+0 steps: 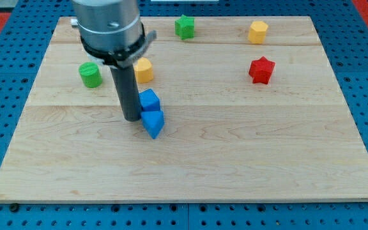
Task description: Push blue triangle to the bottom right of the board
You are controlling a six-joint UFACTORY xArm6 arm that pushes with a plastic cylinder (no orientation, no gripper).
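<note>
My tip beside the blue blocks

My tip, a plain rod with no pincer, touches the blue triangle's left side; a blue cube sits just above it.

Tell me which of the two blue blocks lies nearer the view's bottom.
The blue triangle, just right of my tip. The other blue block touches it from above, nearer the view's top.

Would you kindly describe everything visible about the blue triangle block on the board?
The blue triangle is a small, solid-looking block in glossy bright blue, lying flat on the wooden board slightly left of centre, one corner pointing toward the view's bottom. Its upper edge meets the blue cube just above it. My tip sits right at its left side, apparently touching or nearly so. Nothing else is close to it.
</note>
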